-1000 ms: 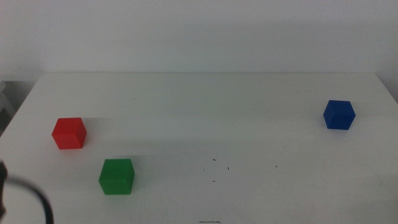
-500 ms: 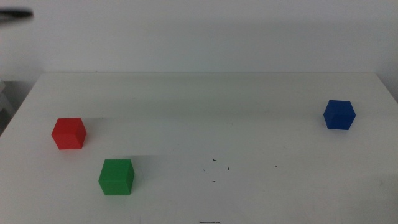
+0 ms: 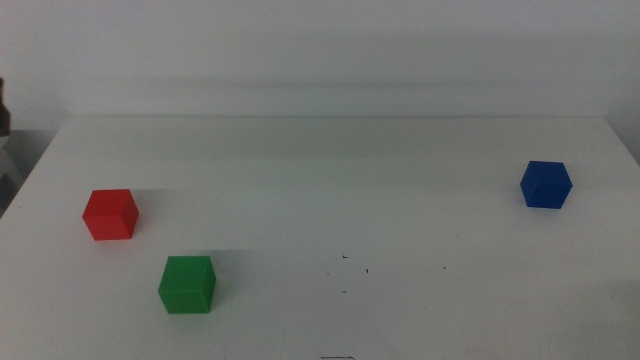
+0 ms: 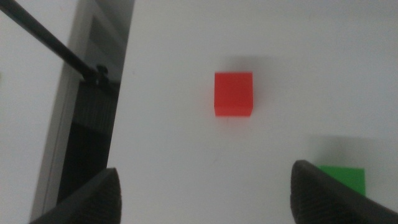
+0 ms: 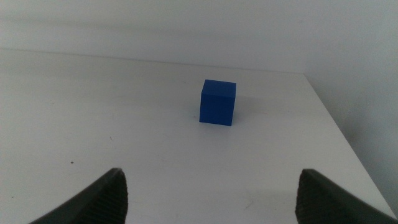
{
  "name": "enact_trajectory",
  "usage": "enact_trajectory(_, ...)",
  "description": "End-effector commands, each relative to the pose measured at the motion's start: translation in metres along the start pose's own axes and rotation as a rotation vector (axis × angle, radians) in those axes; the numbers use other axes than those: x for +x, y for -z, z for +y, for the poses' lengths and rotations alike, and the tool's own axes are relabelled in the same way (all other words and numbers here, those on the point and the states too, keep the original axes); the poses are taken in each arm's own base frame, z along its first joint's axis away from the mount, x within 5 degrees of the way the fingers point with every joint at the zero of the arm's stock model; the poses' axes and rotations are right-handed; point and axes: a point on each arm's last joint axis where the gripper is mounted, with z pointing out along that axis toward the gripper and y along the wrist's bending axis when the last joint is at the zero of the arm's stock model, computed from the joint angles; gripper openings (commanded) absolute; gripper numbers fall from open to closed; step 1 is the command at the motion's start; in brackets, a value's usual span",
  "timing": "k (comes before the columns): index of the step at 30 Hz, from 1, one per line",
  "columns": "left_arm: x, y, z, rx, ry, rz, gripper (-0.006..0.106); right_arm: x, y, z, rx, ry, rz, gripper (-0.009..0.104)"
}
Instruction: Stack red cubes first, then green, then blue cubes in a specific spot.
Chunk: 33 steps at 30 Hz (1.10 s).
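Fingers, left gripper (image 4: 205,193): both dark jaws are spread wide apart with nothing between them; the gripper is held above the table's left part, looking down on the red cube (image 4: 234,94).
Fingers, right gripper (image 5: 211,193): jaws are likewise spread wide and empty; it is held low over the table's right part, facing the blue cube (image 5: 218,102).
Red cube: it is seen on the white table (image 3: 320,170) near the left edge in the middle view (image 3: 110,214), apart from both left jaws and ahead of the gap between them.
Green cube (image 3: 187,284): it is set just nearer the camera than the red one and a little to its right, clear of it; in the left wrist view it is partly hidden behind one jaw.
Blue cube, middle view (image 3: 545,185): it stands alone far to the right, well apart from the other two.
Stacking spot: a patch with tiny dark specks (image 3: 350,262) is judged to be the likely place, near the table's front centre; nothing is stacked yet.
Step in hand: the red cube is judged to be the first pick, by the left gripper.
How it is done well: the gap should be centred over the red cube, the jaws squared to two opposite faces, and the descent kept clear of the green cube before closing.
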Motion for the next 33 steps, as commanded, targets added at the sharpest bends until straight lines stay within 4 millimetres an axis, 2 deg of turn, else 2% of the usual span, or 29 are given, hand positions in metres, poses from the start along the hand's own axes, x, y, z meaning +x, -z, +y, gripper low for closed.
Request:
enact_trajectory(1,-0.016,0.005,-0.001,0.017,-0.004,-0.028,0.092,-0.011,0.002,-0.001,0.007,0.026,-0.101,0.083)
enact_trajectory(5,-0.032,-0.016,-0.004,0.049,-0.031,0.019,0.092,-0.011,0.002,-0.001,0.007,0.026,-0.101,0.083)
enact_trajectory(18,-0.064,-0.111,-0.014,0.112,-0.048,0.208,0.092,-0.011,0.002,-0.001,0.007,0.026,-0.101,0.083)
enact_trajectory(27,-0.067,-0.168,-0.020,0.142,-0.059,0.285,0.092,-0.011,0.002,-0.001,0.007,0.026,-0.101,0.083)
enact_trajectory(33,-0.064,-0.196,-0.022,0.142,-0.056,0.300,0.092,-0.011,0.002,-0.001,0.007,0.026,-0.101,0.083)
